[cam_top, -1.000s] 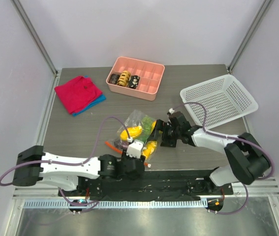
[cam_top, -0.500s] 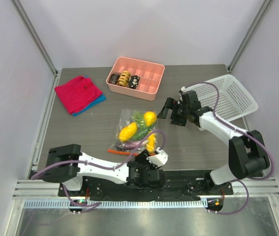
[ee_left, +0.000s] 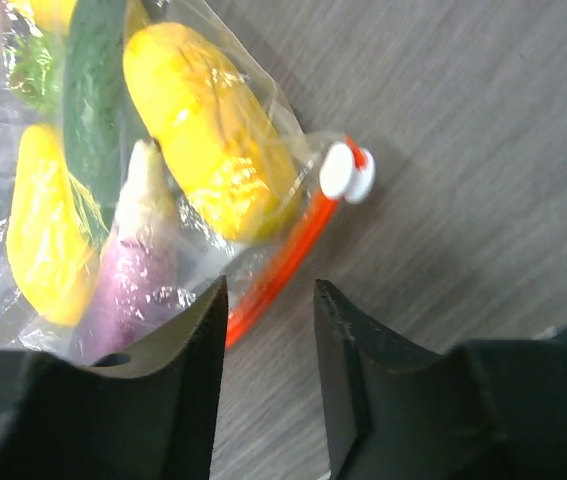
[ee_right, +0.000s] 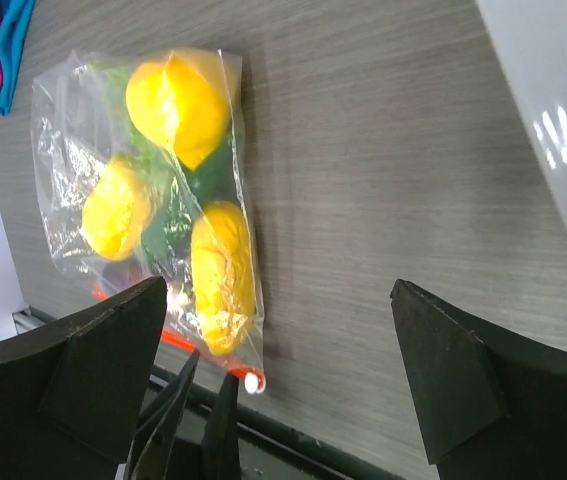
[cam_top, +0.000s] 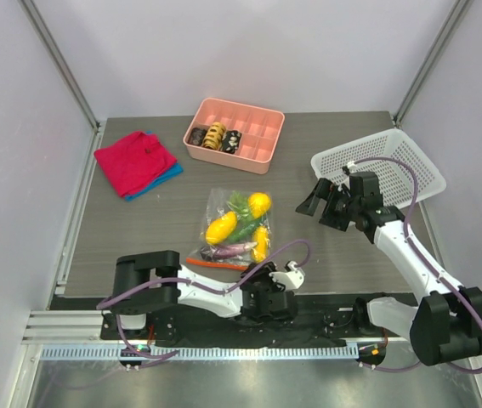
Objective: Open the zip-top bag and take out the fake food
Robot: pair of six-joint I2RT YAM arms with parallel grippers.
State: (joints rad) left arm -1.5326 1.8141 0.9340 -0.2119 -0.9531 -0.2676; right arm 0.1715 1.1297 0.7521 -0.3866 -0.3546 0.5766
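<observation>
The zip-top bag (cam_top: 239, 225) lies flat on the table, apart from both grippers, its orange-red zipper strip (cam_top: 215, 263) at the near edge. It holds the fake food: yellow pieces (ee_left: 203, 140), a purple eggplant (ee_left: 133, 270) and a long green vegetable (ee_left: 93, 110). My left gripper (cam_top: 262, 276) is low at the near edge, open and empty. In the left wrist view its jaws (ee_left: 270, 300) stand just short of the strip (ee_left: 283, 260), with the white slider (ee_left: 347, 172) beyond. My right gripper (cam_top: 317, 200) is wide open and empty to the right of the bag (ee_right: 153, 200).
A pink compartment tray (cam_top: 258, 127) with dark and yellow rolled socks stands at the back. A white mesh basket (cam_top: 394, 161) is at the right, close behind my right gripper. A red cloth (cam_top: 134, 160) on a blue one lies at the back left.
Both grippers were at the bag a second ago. The right one has drawn back right toward the basket. The left one has turned and come down at the near edge. The bag now lies flat, free.
</observation>
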